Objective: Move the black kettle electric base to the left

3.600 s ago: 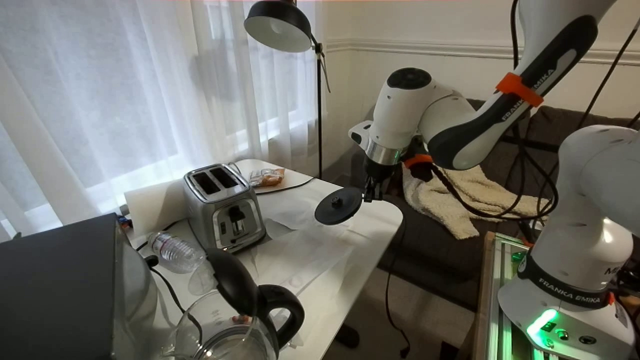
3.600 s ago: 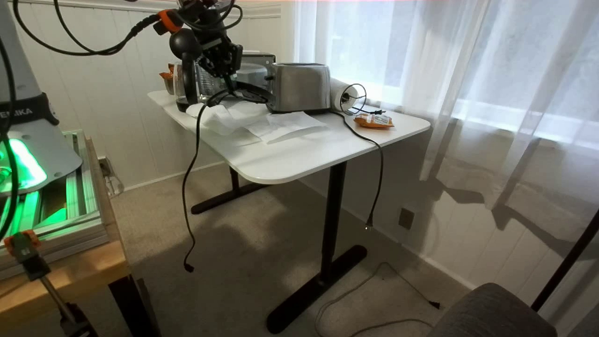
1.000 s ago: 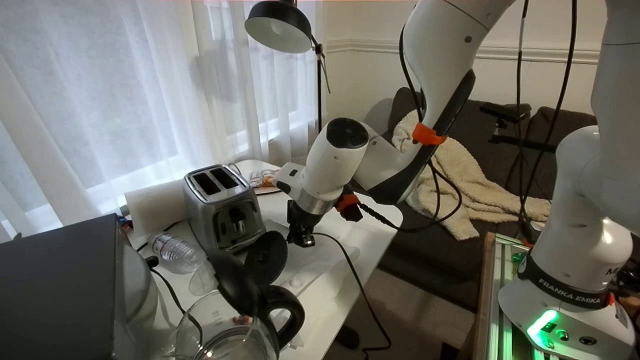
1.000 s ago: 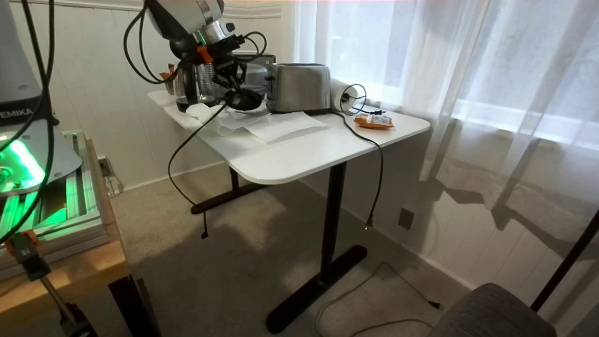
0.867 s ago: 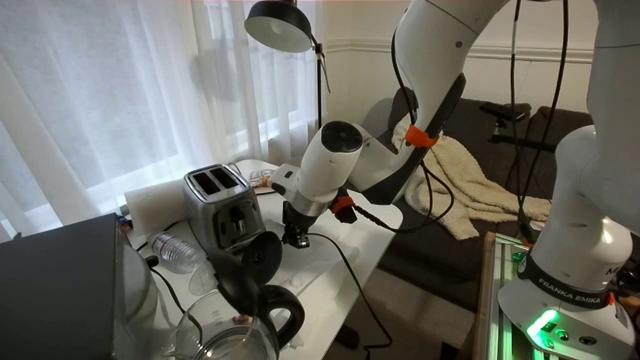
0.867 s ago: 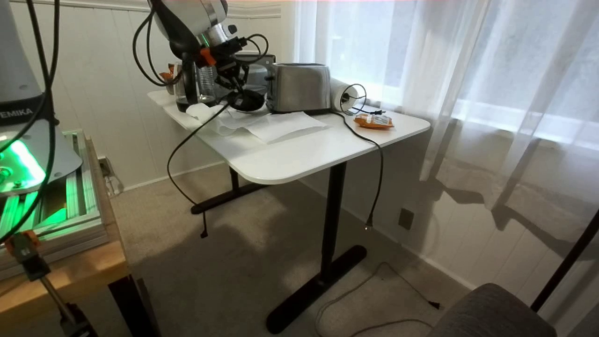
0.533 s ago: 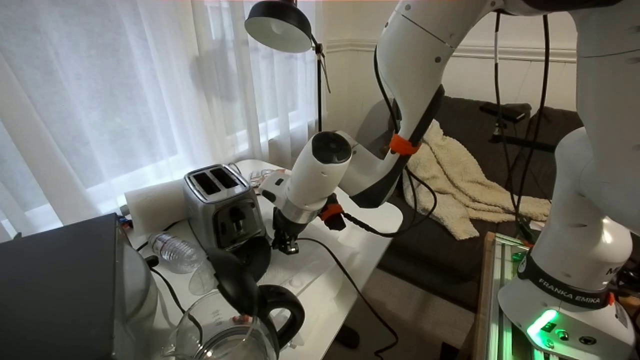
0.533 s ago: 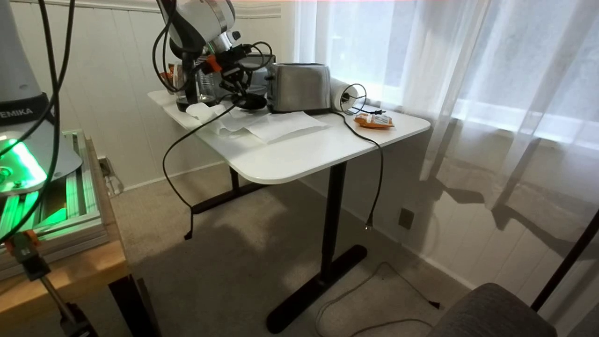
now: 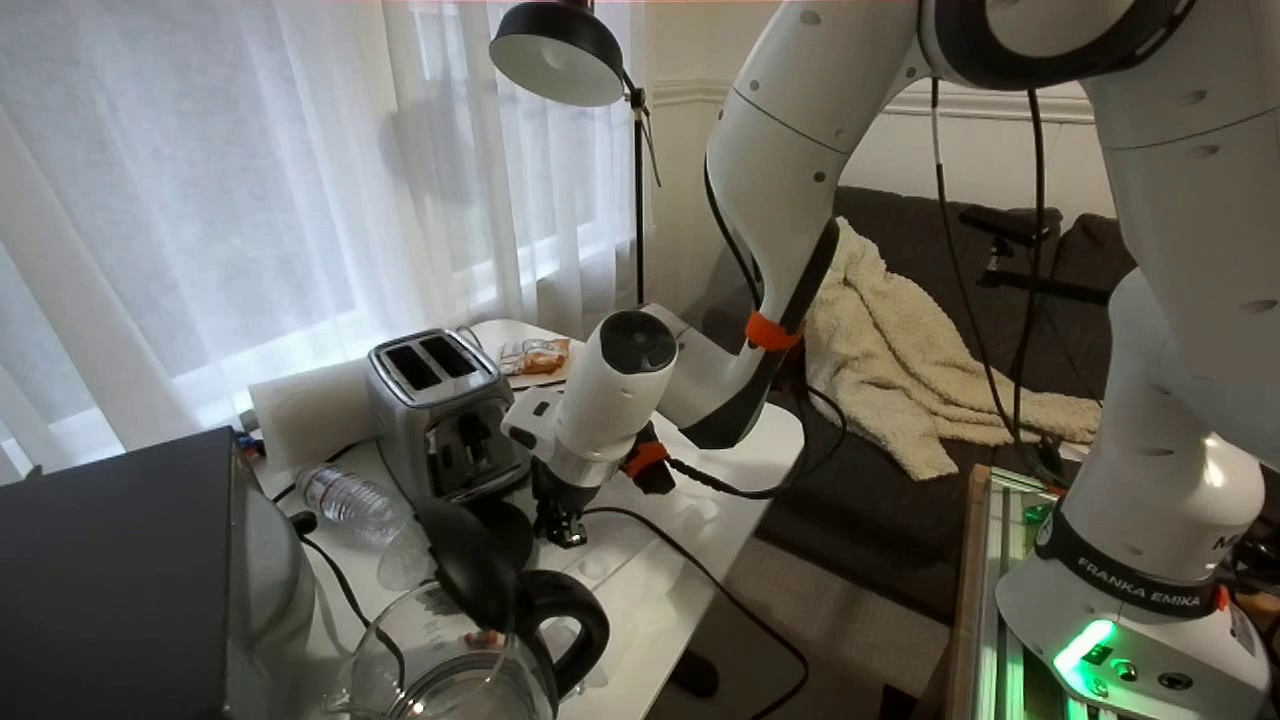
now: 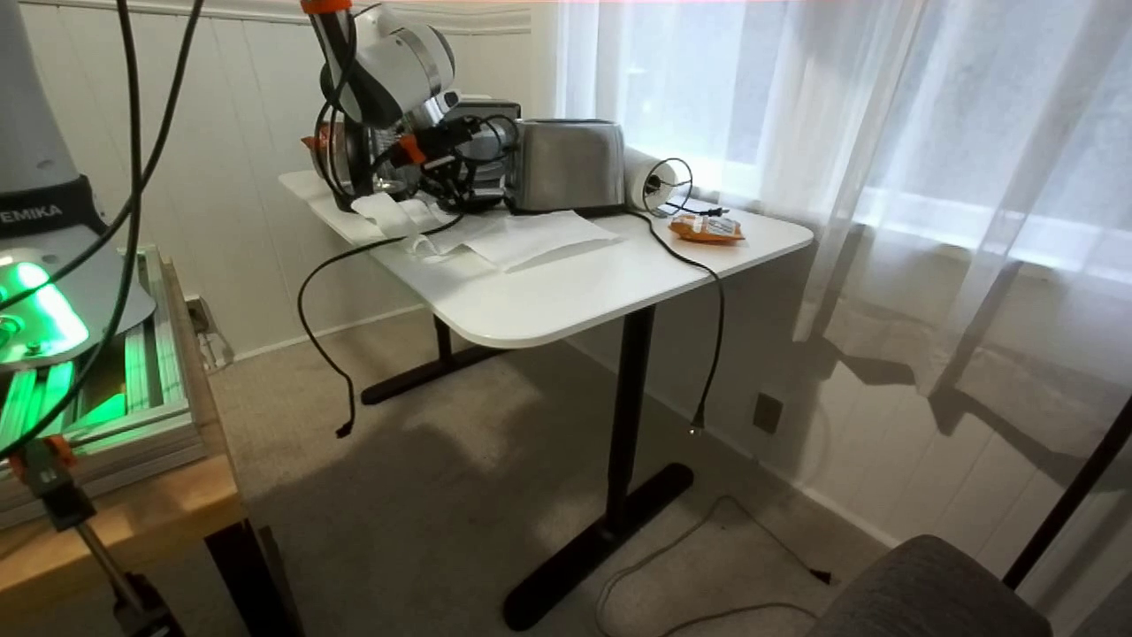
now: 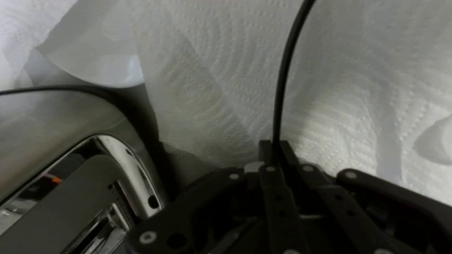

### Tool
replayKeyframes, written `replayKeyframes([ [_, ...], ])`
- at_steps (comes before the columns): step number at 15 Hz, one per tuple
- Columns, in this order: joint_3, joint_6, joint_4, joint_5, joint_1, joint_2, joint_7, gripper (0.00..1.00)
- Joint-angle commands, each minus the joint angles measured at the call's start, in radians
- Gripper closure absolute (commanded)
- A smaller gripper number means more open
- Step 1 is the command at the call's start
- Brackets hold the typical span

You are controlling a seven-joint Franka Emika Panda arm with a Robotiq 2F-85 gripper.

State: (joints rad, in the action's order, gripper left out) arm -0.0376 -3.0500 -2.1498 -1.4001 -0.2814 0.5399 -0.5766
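Note:
The black kettle electric base (image 9: 512, 530) shows as a dark disc partly hidden behind the raised kettle lid, close to the toaster's front. It also shows in an exterior view (image 10: 485, 202), low over the table; I cannot tell if it touches. My gripper (image 9: 566, 535) is beside it, low above the paper towels, pointing down. In the wrist view the gripper (image 11: 274, 148) is shut on the thin black cord (image 11: 282, 77) between its fingertips. The base itself does not show in that view. The cord (image 9: 690, 560) runs off the table edge and hangs down.
The silver toaster (image 9: 445, 420) stands close to the gripper. The glass kettle (image 9: 440, 640) with black handle (image 9: 590, 610), a plastic bottle (image 9: 352, 502) and a dark grey box (image 9: 110, 580) stand nearby. Paper towels (image 10: 535, 237) and an orange packet (image 10: 707, 230) lie on the table.
My gripper has carried the base by its cord from above the table's far end toward the toaster and kettle, and lowered it. The base has gone behind the kettle lid; the cord trails along.

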Motion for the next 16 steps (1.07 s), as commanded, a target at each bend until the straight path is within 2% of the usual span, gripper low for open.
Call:
replayKeyframes([
  [1,0.019,-0.001,0.042,-0.003,-0.009,0.049,0.056,0.98],
  [10,0.044,0.018,0.070,0.022,0.001,0.051,0.177,0.98],
  [11,0.046,0.016,0.069,0.030,0.005,0.052,0.190,0.74],
  [16,0.054,0.015,0.053,0.045,0.009,0.040,0.225,0.41],
])
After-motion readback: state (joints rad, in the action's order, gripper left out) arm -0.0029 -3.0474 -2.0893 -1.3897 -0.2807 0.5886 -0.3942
